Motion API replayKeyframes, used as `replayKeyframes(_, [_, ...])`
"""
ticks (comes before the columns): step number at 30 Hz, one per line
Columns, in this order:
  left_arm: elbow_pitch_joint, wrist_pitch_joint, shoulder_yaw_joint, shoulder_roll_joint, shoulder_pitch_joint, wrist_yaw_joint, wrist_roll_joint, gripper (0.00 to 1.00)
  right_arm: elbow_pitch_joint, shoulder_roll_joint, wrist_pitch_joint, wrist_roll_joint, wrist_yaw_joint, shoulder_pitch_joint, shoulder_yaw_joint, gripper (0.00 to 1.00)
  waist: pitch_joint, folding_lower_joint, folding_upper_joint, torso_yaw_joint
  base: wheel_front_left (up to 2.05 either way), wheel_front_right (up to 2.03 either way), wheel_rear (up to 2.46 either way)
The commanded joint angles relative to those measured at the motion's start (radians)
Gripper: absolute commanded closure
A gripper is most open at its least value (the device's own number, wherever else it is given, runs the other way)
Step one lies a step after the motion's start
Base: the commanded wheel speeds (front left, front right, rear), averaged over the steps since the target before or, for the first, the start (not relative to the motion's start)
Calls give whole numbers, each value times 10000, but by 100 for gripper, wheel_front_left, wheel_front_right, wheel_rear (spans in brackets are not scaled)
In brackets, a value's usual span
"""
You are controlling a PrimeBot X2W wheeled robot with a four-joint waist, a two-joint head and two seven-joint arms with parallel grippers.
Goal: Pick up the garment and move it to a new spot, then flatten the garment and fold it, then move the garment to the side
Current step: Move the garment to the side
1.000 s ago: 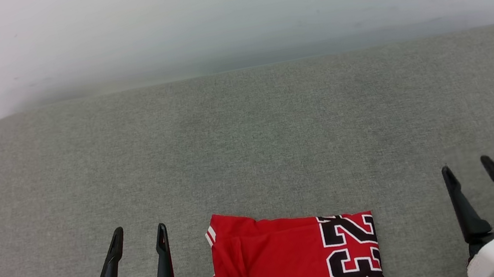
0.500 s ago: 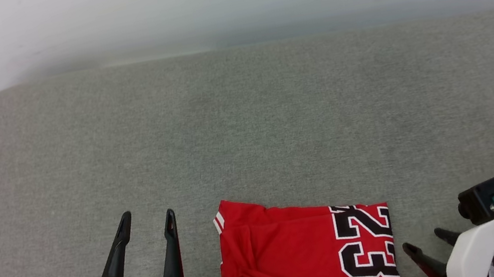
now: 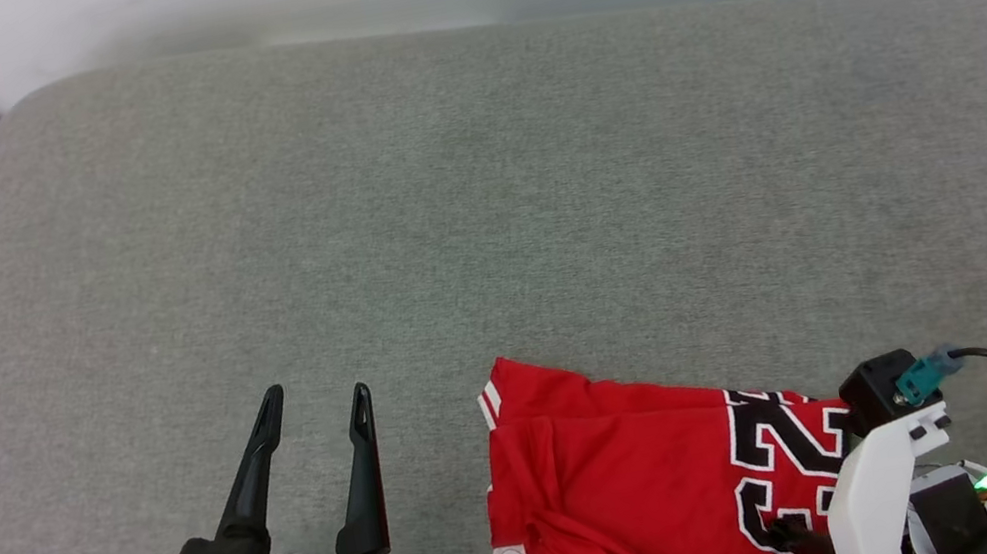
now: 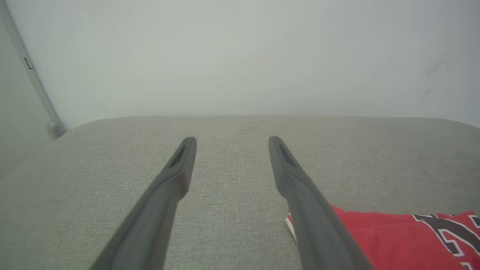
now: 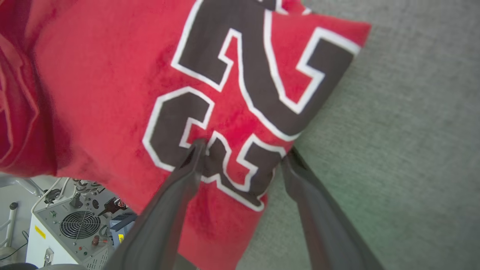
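- Right gripper (image 5: pixel 244 148): I hold it spread, straddling the garment (image 3: pixel 630 476) at its right edge, one finger over the printed mark (image 5: pixel 240 75), positioned for a pinch.
- Garment: folded, overhanging the near edge of the bench (image 3: pixel 483 218).
- Left gripper (image 3: pixel 315 392): spread, idle well above the bench, off to the left of the garment.

place: lab, likely | signs: white equipment case (image 5: pixel 45 243) with fan grille (image 5: pixel 80 225) past the grey padded bench's (image 3: pixel 483 218) edge; bare white wall (image 4: pixel 240 56)
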Motion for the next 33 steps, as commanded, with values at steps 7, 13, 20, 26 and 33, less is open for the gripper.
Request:
replayKeyframes(7, [86, -23, -228, -49, -250, -17, -3, 0, 1239, 129, 162, -245, -2, -92, 775, 0, 157, 0, 0, 394, 0, 0, 0])
replayKeyframes(13, [118, -25, -176, -75, -194, -17, -28, 0, 1729, 89, -156, -620, 8, -255, 1275, 100, 62, 0, 0, 313, 0, 0, 0])
replayKeyframes(20, [139, -23, -319, -79, 2, -17, 83, 0, 1349, -917, -838, -1371, -13, -1052, 1914, 100, -215, 0, 0, -492, 0, 0, 0])
replayKeyframes(26, [76, -25, -748, -85, -217, -17, 148, 0, 688, -2975, -901, -1978, -9, -1947, 2945, 100, -109, 0, 0, -1603, 0, 0, 0])
replayKeyframes(33, [-12, -25, -1602, -103, -795, -17, 269, 0, 41, -5710, -811, -1776, -7, -2978, 3490, 100, 646, 0, 0, -3061, 0, 0, 0])
